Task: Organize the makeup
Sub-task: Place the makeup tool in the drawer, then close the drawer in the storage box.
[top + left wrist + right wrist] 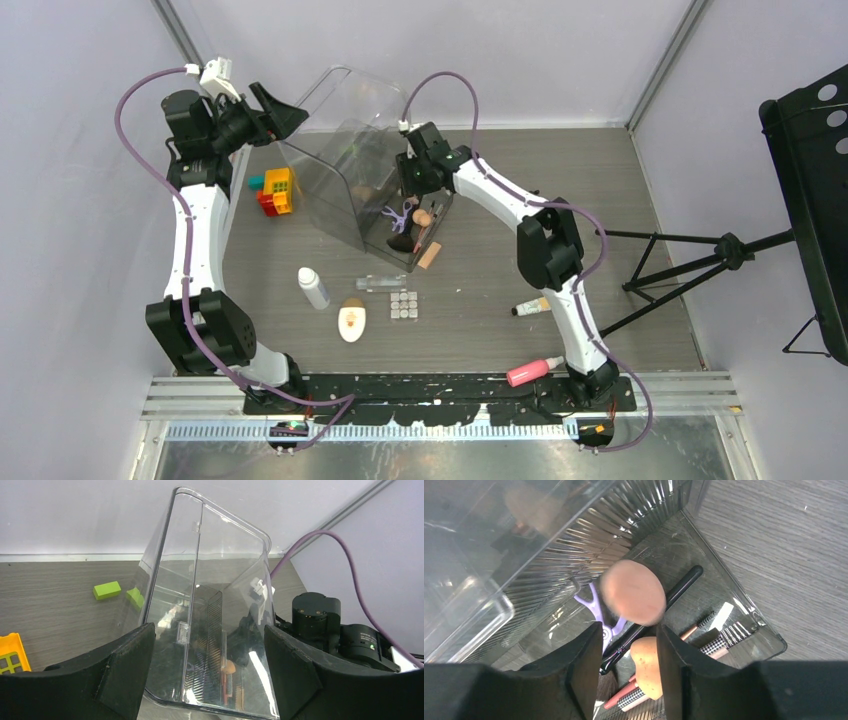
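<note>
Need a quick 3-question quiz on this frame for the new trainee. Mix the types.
1. True or false: the pink bottle lies inside the clear case.
2. Fill in: the left gripper has its jaws ____.
3. Which hangs over the black brush in the case? A) left gripper B) right gripper C) neither

Key: 1 false; 2 open; 3 B
</note>
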`<action>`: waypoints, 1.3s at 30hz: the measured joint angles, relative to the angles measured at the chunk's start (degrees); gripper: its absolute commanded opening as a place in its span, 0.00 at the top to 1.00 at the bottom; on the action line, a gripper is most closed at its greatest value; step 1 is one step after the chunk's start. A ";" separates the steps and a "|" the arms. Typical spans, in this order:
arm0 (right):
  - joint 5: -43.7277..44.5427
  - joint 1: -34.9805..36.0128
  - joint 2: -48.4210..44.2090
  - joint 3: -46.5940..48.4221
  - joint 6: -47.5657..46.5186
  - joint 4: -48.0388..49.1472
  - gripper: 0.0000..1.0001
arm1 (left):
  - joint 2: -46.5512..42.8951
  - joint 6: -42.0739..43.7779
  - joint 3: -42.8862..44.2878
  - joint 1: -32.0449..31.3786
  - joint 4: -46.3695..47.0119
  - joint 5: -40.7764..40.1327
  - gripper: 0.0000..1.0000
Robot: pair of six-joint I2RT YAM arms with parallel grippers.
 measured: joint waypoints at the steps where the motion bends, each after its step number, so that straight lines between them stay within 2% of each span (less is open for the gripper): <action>1: -0.04 0.04 0.48 -0.02 0.00 0.00 0.45 | 0.00 -0.07 -0.02 0.00 0.02 0.00 0.18; 4: -0.11 0.04 0.59 -0.81 0.37 0.94 0.40 | 0.00 -0.13 -0.02 0.04 0.02 0.02 0.18; 11: 1.07 0.04 -3.19 -8.22 0.74 5.38 0.40 | 0.00 -0.11 -0.11 0.04 0.22 0.02 0.18; 25: 12.00 -0.52 -26.51 -33.09 3.43 9.53 0.40 | -0.09 0.50 0.00 -0.26 -0.22 -0.31 0.17; 30: 12.94 -0.68 -33.46 -42.56 5.51 10.88 0.40 | -0.07 4.90 2.97 -3.32 -6.43 -4.66 0.17; 36: 14.34 -0.70 -41.20 -51.47 7.82 11.52 0.40 | 2.91 8.96 10.64 -9.09 -13.62 -7.82 0.17; 39: 14.71 -0.72 -45.18 -55.04 9.25 12.41 0.40 | 4.63 9.64 13.86 -9.55 -15.72 -8.96 0.17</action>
